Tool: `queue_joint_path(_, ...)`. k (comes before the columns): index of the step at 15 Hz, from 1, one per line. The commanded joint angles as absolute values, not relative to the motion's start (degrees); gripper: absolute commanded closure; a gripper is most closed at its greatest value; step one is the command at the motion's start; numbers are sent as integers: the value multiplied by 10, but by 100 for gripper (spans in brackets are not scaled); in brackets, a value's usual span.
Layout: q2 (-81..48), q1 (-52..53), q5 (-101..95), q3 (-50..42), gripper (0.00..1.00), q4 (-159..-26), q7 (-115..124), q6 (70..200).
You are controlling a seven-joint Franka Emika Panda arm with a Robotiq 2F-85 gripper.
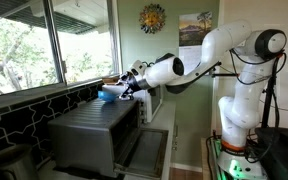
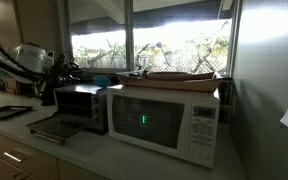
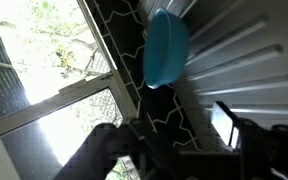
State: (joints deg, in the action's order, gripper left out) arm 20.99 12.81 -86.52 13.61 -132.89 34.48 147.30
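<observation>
Hand (image 3: 174, 125) looks spread and empty near the blue bowl (image 3: 166, 47) at the toaster oven's (image 3: 254, 70) window-side edge; a stray nudge could tip it off.

A white microwave (image 2: 164, 120) is set on the counter (image 2: 104, 150); a sun ornament (image 1: 152, 17) is hung beside the window (image 1: 29, 45).

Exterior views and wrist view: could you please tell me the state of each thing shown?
Silver toaster oven: door open, folded down.
White microwave: door shut, display dark.
Blue plastic bowl: on the oven's top, not held.
Black robot gripper: open, empty.
</observation>
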Motion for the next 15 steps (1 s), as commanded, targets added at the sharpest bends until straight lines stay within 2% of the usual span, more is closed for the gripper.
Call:
queue_joint_path(1, 225, 137, -866, 120, 39, -1347, 338, 1510)
queue_joint_path(2, 225, 131, -861, 123, 22, -1346, 338, 1516)
queue_joint_path(3, 223, 130, -852, 124, 9, -1343, 339, 1506)
queue_joint_path(5, 217, 134, -788, 120, 1, -1330, 332, 1466)
queue_joint_path(15, 138, 87, -539, 113, 0, -1180, 347, 1306)
